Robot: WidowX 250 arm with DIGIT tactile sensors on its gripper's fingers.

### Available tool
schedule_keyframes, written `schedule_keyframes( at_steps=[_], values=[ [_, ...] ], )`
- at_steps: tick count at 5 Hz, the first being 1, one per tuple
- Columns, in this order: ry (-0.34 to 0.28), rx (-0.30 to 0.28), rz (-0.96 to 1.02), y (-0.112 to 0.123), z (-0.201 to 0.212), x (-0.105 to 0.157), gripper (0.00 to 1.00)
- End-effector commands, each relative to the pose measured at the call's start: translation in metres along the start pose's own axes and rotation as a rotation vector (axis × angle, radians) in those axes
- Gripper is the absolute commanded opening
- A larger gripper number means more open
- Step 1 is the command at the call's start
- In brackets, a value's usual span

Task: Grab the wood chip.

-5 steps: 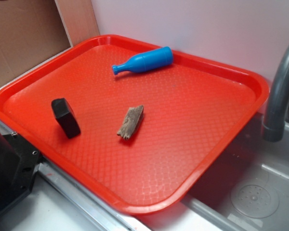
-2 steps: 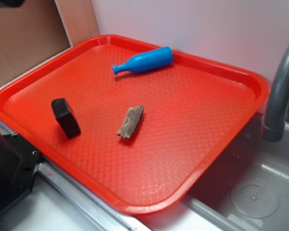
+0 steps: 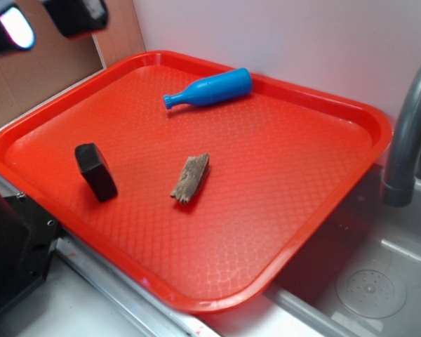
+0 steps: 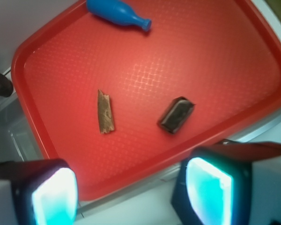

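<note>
Resting flat mid red tray (image 3: 323, 203): wood chip (image 3: 190, 177); sink (image 3: 379, 281) alongside.

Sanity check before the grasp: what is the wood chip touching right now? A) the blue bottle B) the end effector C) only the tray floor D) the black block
C: the wood chip lies alone on the red tray, with clear gaps to the black block and the blue bottle, and the end effector is up at the far corner, well away.
</note>
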State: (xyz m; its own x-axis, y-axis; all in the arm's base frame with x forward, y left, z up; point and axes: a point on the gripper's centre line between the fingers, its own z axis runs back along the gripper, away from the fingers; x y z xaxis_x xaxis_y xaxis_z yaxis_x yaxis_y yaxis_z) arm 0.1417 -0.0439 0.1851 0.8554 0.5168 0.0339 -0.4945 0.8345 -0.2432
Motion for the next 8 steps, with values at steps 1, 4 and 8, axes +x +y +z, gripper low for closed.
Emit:
schedule_keyframes(
  at_steps=[1, 4, 8],
  values=[
    [0.0, -0.023, -0.033, -0.031, -0.051, 0.005, 1.0],
    [-0.022, 0.028, -0.062, -0.043, -0.127, 0.015, 1.0],
    [-0.012, 0.135, -0.062, -0.032, -0.181, 0.028, 0.0]
  ],
)
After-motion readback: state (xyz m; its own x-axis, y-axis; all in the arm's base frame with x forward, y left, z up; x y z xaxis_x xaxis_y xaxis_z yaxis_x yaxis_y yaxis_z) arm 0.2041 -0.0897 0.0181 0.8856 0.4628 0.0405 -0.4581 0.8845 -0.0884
